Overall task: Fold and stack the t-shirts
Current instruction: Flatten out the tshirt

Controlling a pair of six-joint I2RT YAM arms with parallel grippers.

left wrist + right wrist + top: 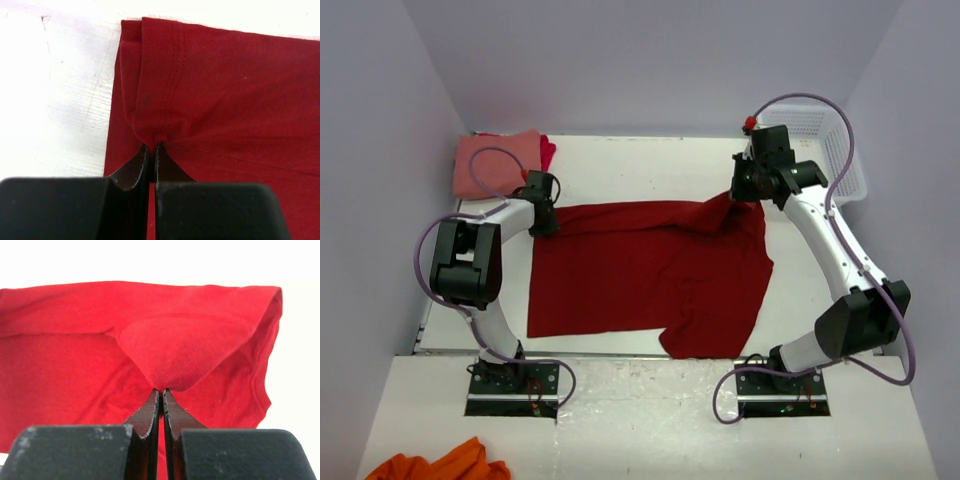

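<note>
Salmon-pink t-shirt [495,162] sits at the far left corner of the surface [620,160], looking like a neat folded square. A brighter red t-shirt [548,150] peeks out at its right edge. I can't tell whether it lies under or just beside the pink one. I'd call those two dealt with.

Next over, my left fingers [142,161] are pressed together on a small pucker of the dark red t-shirt [640,270], right at its far-left corner, low against the surface. The wrist view shows hem stitching running up from the pinch.

Across the middle, that big shirt lies spread open and mostly flat. Its near edge is uneven, with a flap hanging toward me at the right. A strip along its far edge is already folded over toward me.

On the right, my right fingers [152,407] are clamped on the folded-over cloth, in from the far-right corner, and the cloth rises in a little tent up to them. A white basket [820,150] stands just behind that arm.

My read: this is the third shirt, held at the far-left corner and by the folded-over cloth at the right, with the fold already under way. Finishing the fold and adding it to the stack are what's left.
</note>
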